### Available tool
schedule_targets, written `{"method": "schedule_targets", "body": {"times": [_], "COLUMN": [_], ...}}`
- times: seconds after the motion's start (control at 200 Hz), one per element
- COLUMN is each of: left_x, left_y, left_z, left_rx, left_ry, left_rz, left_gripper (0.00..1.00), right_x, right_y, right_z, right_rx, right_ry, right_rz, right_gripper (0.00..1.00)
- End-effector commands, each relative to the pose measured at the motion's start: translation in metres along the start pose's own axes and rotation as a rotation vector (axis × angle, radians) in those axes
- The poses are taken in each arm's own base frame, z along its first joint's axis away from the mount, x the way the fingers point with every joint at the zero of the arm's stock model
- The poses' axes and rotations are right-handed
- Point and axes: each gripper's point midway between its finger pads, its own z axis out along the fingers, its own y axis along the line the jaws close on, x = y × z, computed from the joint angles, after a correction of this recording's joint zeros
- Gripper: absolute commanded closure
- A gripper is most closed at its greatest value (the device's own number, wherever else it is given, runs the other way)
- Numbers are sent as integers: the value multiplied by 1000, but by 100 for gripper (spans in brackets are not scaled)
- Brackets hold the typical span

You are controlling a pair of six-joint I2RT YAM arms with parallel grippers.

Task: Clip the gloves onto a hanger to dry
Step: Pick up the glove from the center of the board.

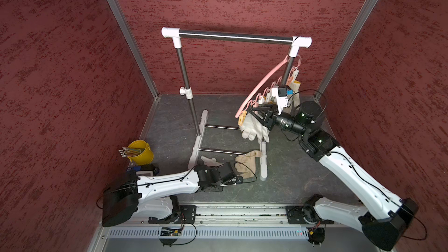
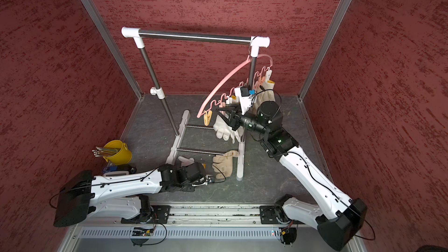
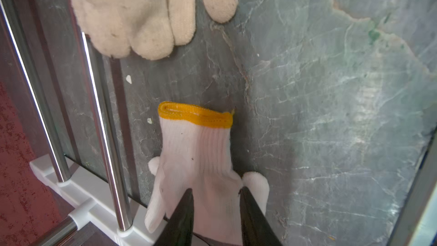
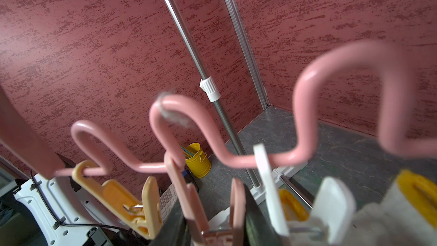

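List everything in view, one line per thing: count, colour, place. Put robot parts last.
Garment rack: one, steel with white joints, back of the floor.
Hanger: one, pink, hooked on the rack's end nearer the right arm.
Clips: several; orange clip, pink clip, white clip; dangling from the hanger.
Hanging gloves: at least two, off-white, clipped to the hanger.
Floor gloves: two, white and beige, by the rack's base.
Bucket: one, yellow, holding sticks, near the left arm.
Calculator-like device: one, grey, beside the bucket, mostly hidden.
Left end effector: black, tips on the white floor glove.
Right end effector: black, closed around the pink clip.
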Motion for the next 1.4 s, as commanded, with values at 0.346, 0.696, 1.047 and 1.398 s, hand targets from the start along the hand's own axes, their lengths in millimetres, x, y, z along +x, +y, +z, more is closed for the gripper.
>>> {"method": "schedule_targets", "body": {"times": [0.346,0.696,1.047,1.398], "left_x": [-20,-17,-21,-36], "left_y": [-10,3,19,75], "left_z": [30,51,30,-125], "left_rx": [49,7,28,56], "left_ry": [-25,-17,-71,-485], "left_rz": [1,-36,-120,-352], "left_gripper": [65,84,100,100], "right_x": [-11,-7,-15,-19], "right_y": [-4,-7,-5,-3], "right_z": [-1,0,-1,-1], "right_rx": [-11,-11,-10,-25], "right_ry": [-31,-18,-23,-37], "right_rz": [-12,-4,-7,4], "right_gripper": [70,70,70,70]}}
